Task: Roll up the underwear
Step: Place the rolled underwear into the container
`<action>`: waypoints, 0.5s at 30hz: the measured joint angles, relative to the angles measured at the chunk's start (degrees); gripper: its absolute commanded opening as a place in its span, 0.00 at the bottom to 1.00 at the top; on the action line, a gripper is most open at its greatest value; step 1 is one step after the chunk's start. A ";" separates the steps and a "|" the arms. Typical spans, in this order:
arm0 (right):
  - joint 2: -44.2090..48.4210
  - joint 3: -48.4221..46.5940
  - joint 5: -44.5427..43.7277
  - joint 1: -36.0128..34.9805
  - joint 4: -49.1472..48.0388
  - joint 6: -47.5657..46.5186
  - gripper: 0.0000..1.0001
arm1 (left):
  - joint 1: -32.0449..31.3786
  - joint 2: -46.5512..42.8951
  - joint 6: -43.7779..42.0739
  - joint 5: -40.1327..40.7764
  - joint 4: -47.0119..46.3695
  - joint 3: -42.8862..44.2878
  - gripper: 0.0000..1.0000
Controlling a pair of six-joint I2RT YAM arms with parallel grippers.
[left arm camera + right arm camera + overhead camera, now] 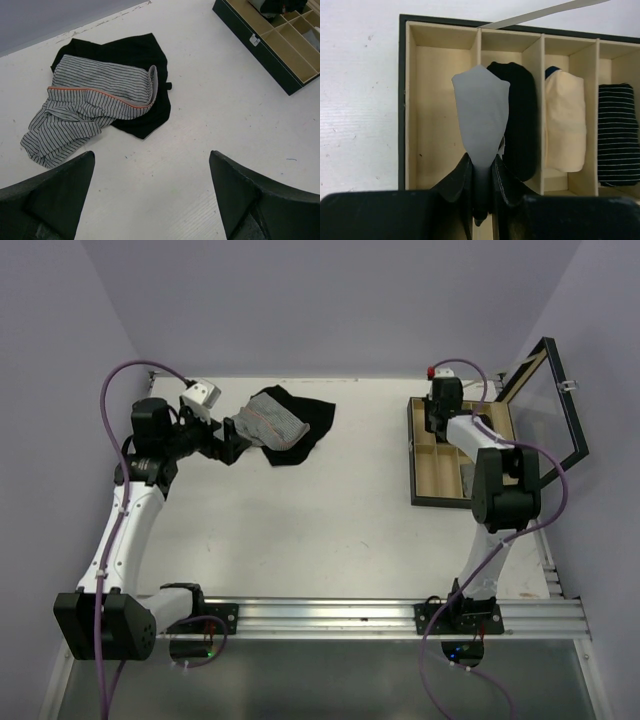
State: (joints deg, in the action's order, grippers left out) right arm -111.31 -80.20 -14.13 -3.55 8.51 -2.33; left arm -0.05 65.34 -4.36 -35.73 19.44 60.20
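Fingers, left to right: left fingers (60,192) spread fully and empty; right fingers (454,184) pinched on the underwear (481,120).

Left fingers hover over the bench (210,100); only their dark tips show in the wrist view, the rest cut off by the lower edge. Beyond them a pinstriped garment (90,105) lies crumpled on a black garment (135,55), covering much of it. At the right of the bench, the right fingers hold the underwear above an open organiser box (402,100). A grey flap projects past the fingertips. The remainder is hidden between them, and the waistband cannot be made out. The flap overlaps the divider (476,45) between the two leftmost compartments; contact with the box cannot be judged. Further right sit a black roll (520,125), a cream roll (565,125) and a striped roll (617,135), the last running to the frame edge. In the top view the right arm (500,485) hides the held cloth.
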 measured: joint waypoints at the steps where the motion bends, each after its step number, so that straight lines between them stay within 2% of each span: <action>1: -0.63 -0.02 -0.15 -0.42 -0.04 0.07 0.00 | 0.00 0.00 -0.28 0.04 0.11 -0.09 1.00; 15: -5.84 -0.76 -0.07 -2.84 -1.64 3.43 0.00 | 0.00 0.00 -2.27 0.66 2.71 -2.01 1.00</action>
State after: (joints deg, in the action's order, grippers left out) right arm -117.14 -80.97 -14.20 -6.39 6.87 1.10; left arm -0.05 65.34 -6.63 -35.07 22.15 58.19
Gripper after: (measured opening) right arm 0.150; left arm 0.997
